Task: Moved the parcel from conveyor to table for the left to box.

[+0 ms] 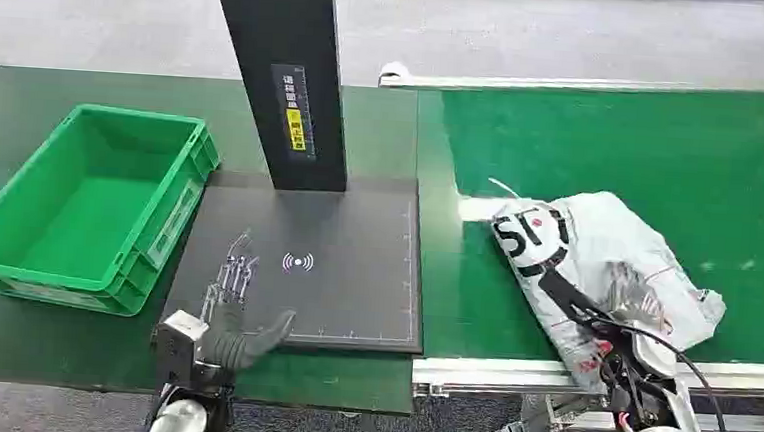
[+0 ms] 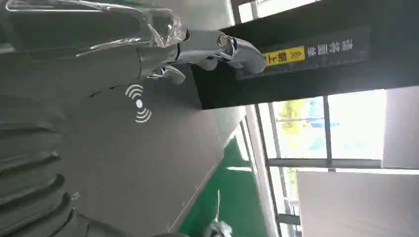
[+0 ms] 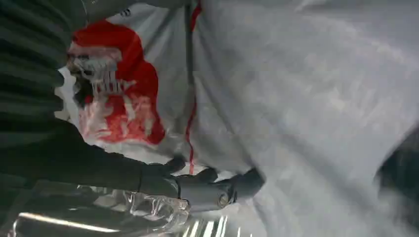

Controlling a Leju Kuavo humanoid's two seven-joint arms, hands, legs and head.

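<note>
The parcel (image 1: 606,260), a crumpled grey-white plastic bag with black letters and red print, lies on the green conveyor (image 1: 663,143) near its front edge. My right hand (image 1: 631,331) comes in from the near side; its fingers lie stretched over the parcel's near end. In the right wrist view the thumb (image 3: 217,190) presses against the bag (image 3: 296,98) beside the red print. My left hand (image 1: 232,312) hovers with fingers apart and nothing in it over the near-left corner of the black scanning mat (image 1: 353,294). The left wrist view has those fingers (image 2: 222,49) reaching toward the scanner post.
An empty green box (image 1: 15,254) stands on the dark table (image 1: 25,94) left of the mat. A tall black scanner post (image 1: 287,70) rises at the mat's far edge. The conveyor's metal rail (image 1: 509,369) runs along its near side.
</note>
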